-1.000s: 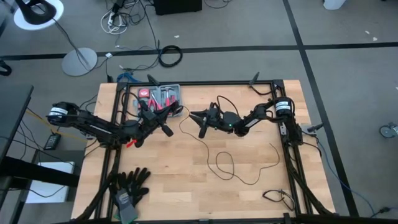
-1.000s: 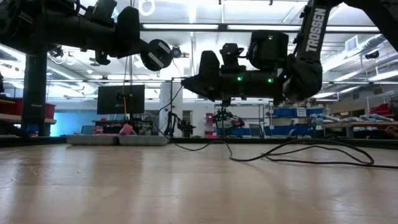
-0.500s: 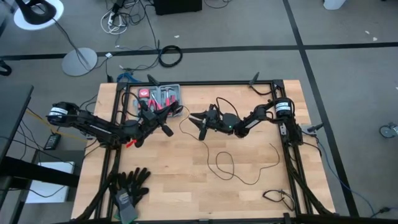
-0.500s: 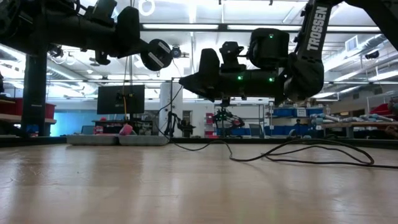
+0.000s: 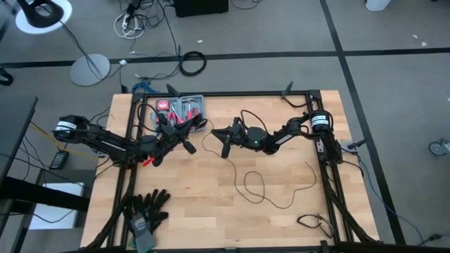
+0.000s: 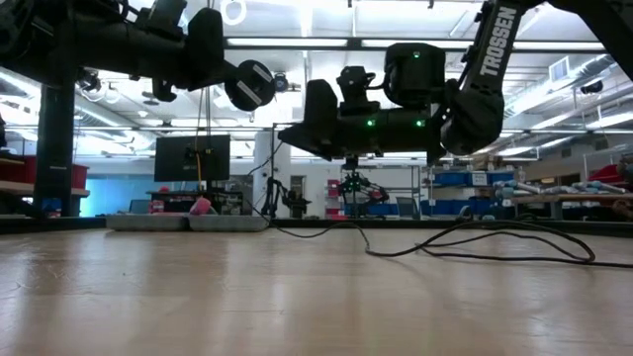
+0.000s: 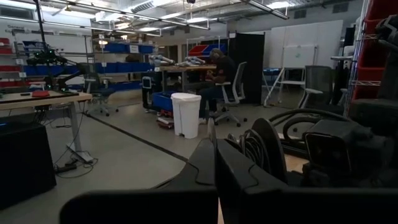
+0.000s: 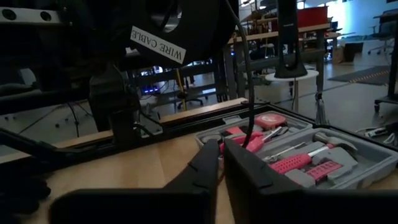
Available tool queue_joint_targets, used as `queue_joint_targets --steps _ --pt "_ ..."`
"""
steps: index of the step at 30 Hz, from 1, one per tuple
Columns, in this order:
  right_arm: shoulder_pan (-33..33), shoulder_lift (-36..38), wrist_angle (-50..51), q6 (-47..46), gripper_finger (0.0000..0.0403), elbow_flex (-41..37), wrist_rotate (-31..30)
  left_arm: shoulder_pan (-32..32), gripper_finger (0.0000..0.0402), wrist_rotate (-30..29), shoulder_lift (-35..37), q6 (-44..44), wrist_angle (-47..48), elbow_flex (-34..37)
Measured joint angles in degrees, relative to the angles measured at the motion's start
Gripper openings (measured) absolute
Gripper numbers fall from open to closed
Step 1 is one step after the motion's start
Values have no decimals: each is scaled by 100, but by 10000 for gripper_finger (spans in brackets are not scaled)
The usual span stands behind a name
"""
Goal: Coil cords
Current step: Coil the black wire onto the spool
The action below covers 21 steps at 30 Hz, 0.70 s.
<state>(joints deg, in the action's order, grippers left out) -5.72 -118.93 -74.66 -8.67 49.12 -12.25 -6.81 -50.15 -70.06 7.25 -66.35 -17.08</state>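
**Both arms up, cord strung between them**

At the far left of the worktop (image 5: pixel 183 218) a pair of black gloves (image 5: pixel 146 208) lies near the front edge, out of the working area. The left gripper (image 5: pixel 188 146) hangs above the wood just in front of the grey tool tray (image 5: pixel 181 111), jaws closed; its wrist view shows the two fingers pressed together. Whether it pinches the cord cannot be told. A raised, steady hold there would suit an anchor point for winding.

The cord (image 5: pixel 254 184) runs from beside the tray across the middle of the worktop, then drops into one loose loop and a long trailing curve toward the right front; it is not yet coiled. In the low view it lies slack on the wood in front of the arms.

The right gripper (image 5: pixel 226 140) hovers mid-worktop, pointing at the left one. Its jaws are nearly closed, a thin gap between the fingers (image 8: pixel 249 168), and the cord passes down just in front of them. Probably it is closing on that strand, but a grip is not certain.
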Motion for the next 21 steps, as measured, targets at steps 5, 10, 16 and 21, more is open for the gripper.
queue_joint_targets --steps 5,10,16,21 --pt "4 0 9 18 6 0 0 0 0 0 0 1 0 -7" --pt "46 0 608 -20 2 168 0 0 0 0 0 -2 -5 -7" --pt "220 0 2679 186 1 922 -19 4 0 -218 0 -39 -14 -7" --pt "292 46 2942 392 1 994 -588 1 0 -403 0 -5 -12 -7"
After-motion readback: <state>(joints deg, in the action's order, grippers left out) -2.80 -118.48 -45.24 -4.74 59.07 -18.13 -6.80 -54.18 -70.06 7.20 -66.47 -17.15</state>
